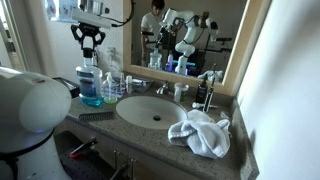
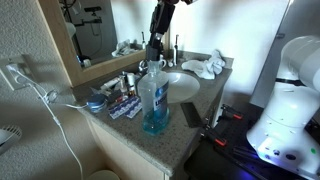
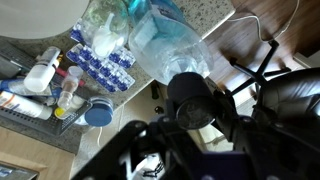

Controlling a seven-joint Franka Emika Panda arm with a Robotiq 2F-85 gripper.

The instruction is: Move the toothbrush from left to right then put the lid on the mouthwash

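One pincer poised straight above the mouthwash
The bottle stands on the worktop beside the sink, and the pincer lines up over its neck, probably to seat the lid. A dark round shape shows beneath the wrist camera; the pincer grips it.

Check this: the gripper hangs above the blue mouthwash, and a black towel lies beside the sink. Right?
No. The towel is white, not black, as both exterior views show. The rest holds: gripper above the mouthwash, towel beside the sink.
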